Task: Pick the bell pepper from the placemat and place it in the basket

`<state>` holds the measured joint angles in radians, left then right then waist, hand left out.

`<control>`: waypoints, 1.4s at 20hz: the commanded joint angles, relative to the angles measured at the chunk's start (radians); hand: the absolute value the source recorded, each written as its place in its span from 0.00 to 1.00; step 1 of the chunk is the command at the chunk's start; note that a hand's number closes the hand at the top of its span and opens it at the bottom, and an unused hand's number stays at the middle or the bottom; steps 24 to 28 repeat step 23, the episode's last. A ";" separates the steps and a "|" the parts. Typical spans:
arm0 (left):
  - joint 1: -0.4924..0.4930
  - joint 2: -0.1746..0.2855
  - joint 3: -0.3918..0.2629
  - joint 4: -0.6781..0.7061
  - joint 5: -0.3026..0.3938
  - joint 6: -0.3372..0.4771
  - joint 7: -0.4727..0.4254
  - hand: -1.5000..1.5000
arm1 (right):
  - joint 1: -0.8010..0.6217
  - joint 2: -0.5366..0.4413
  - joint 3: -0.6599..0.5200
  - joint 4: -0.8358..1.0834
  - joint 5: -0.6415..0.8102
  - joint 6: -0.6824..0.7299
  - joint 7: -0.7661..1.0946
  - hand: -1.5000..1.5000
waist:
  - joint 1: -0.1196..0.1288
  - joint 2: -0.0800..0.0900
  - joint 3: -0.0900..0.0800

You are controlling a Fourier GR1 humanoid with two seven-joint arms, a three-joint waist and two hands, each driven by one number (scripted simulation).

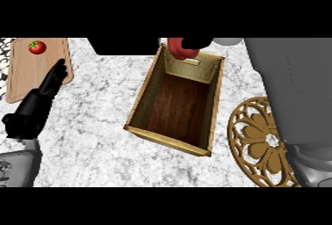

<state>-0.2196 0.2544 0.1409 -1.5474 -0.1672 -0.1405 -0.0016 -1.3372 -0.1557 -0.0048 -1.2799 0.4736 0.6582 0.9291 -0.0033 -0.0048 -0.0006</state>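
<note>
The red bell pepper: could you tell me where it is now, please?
Head view, top centre: the red bell pepper is held by the black right hand over the far end of the wooden basket.

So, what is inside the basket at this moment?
Inside the basket only its bare dark wooden floor shows. The bell pepper is at the far rim, in the right hand, which covers part of it.

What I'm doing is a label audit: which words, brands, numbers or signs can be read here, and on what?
None: no readable text shows anywhere. The basket, cutting board, tomato, placemat and red bell pepper carry no words, numbers or labels; the placemat's flower pattern is ornament only.
</note>
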 commanded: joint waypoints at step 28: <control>-0.007 -0.022 -0.009 0.024 -0.032 0.023 -0.012 0.50 | 0.160 -0.182 -0.511 -0.186 0.022 -0.445 0.000 0.00 | -0.016 0.005 0.001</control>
